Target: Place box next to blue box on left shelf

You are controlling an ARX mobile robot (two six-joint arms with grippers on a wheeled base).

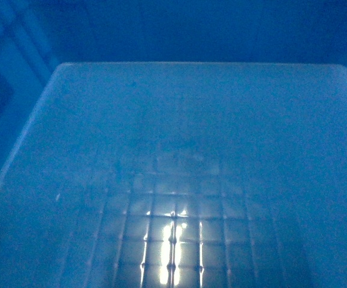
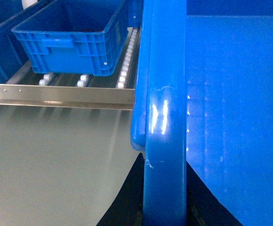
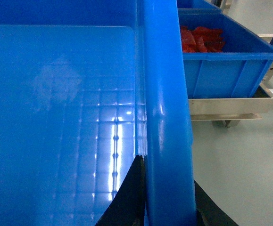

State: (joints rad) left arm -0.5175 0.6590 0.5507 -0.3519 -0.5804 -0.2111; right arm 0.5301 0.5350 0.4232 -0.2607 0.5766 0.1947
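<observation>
Left wrist view, from left to right: pale grey floor [image 2: 46,165] below; above it a metal shelf rail [image 2: 56,96] running crosswise, white rollers [image 2: 127,66] behind it, and on those rollers a second blue crate [image 2: 72,40], open-topped, contents not visible. Just right of that, the box [image 2: 164,117], its thick rounded rim running up the middle of the frame, away from the camera. Left gripper [image 2: 163,207] clamped over that rim at the bottom edge, dark fingers [image 2: 122,202] showing on either side of the wall. Box interior to the right, smooth and empty.

Head view: filled almost wholly by the inside of the box [image 1: 179,150], close under the camera, faint square-grid floor catching light, nothing inside.

Right wrist view: box floor [image 3: 65,117] on the left, bare; rim [image 3: 164,117] again running lengthwise up the frame. Right gripper [image 3: 167,207] clenched over the rim at the bottom, dark fingers [image 3: 131,193] on both sides of the wall. Beyond the rim to the right, another blue bin [image 3: 226,61] on a metal frame [image 3: 226,104], holding red items [image 3: 200,40], too blurred to identify.
</observation>
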